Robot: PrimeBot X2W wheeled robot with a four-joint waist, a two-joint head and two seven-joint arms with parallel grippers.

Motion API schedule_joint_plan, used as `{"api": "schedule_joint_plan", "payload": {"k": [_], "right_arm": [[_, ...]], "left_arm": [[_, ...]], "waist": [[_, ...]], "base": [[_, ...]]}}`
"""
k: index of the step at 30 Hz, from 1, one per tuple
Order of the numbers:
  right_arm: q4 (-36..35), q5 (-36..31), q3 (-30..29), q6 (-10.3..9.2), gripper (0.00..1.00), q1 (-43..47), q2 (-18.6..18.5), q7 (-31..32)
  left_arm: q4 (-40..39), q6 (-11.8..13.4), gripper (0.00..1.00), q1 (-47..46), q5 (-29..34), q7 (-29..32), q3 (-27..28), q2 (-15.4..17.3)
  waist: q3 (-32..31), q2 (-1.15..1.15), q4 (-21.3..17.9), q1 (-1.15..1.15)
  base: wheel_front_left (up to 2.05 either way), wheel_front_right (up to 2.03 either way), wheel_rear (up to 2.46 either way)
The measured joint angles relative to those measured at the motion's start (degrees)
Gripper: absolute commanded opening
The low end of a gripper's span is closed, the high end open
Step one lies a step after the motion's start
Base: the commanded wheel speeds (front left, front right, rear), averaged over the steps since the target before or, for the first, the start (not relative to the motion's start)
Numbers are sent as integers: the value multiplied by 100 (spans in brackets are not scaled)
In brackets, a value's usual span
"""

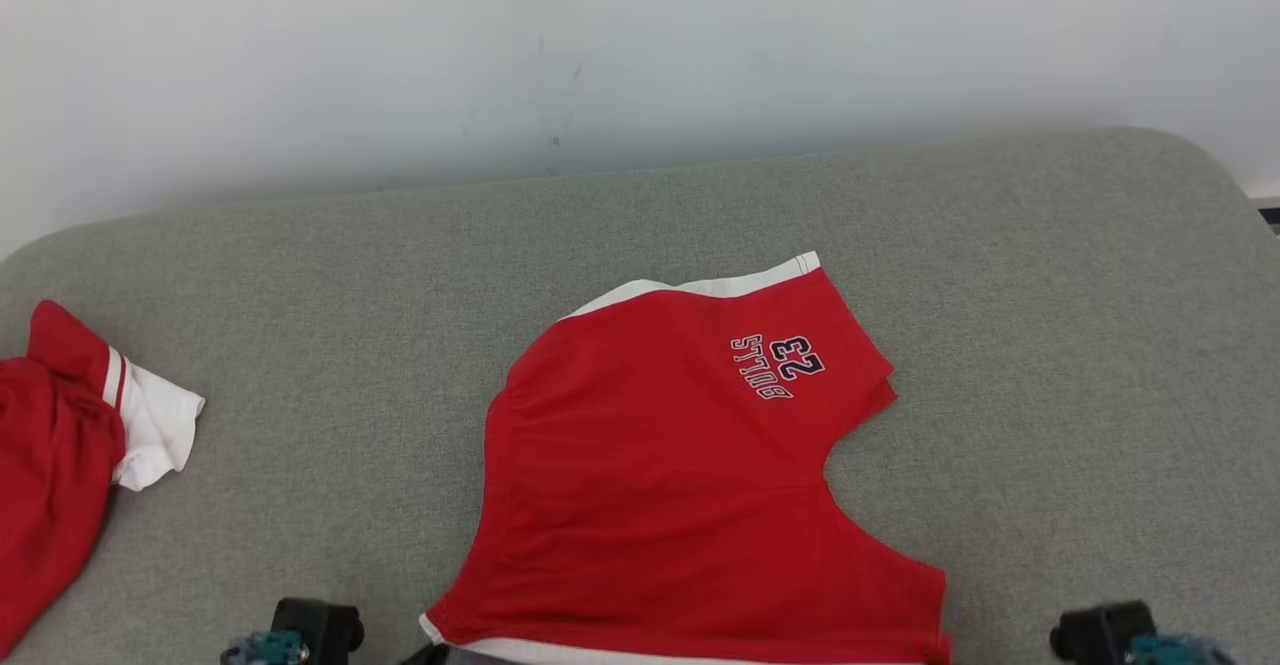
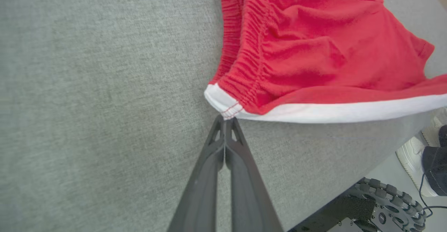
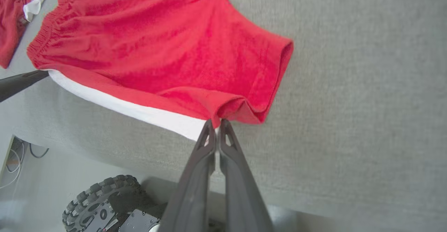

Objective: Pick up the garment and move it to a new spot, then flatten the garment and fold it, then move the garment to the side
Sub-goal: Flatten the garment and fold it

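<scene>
A pair of red shorts (image 1: 670,485) with white side trim and a "23" print lies spread on the grey cushioned surface (image 1: 300,345), its near edge at the front. My left gripper (image 2: 226,119) is shut on the white-trimmed waistband corner (image 2: 223,103). My right gripper (image 3: 215,123) is shut on the hem corner of the near leg (image 3: 230,108). In the head view the two wrists sit at the bottom edge, left (image 1: 300,635) and right (image 1: 1120,637), with the right fingertips hidden below the frame.
A second red and white garment (image 1: 70,435) lies bunched at the far left of the surface. A white wall (image 1: 640,55) rises behind. The robot's wheeled base (image 3: 101,204) sits below the front edge, and a person's shoes (image 2: 426,158) stand on the floor.
</scene>
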Motion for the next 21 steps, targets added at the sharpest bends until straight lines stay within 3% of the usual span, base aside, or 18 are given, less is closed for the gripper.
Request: {"api": "schedule_joint_plan", "payload": {"k": [5,11,13,21], "right_arm": [[-522,-99,-297,43,0,-651,-494,218],[-733,-66,-503,163,0,-1457,-901,666],[-731,-34,-544,213,0,-1756,-973,814],[-285,116,-701,377,0,-3053,-1299,1312]], "left_arm": [[-320,214,0,-367,74,144,102,-9],[-476,624,0,-1122,192,409,182,-355],[-470,753,0,-1339,212,488,229,-491],[-367,888,0,-1997,459,768,264,-884]], "waist": [[113,0,-1,0],[343,0,74,1],[441,0,119,0],[883,1,352,1]], "base": [[0,0,0],[0,0,0],[0,0,0],[0,0,0]]}}
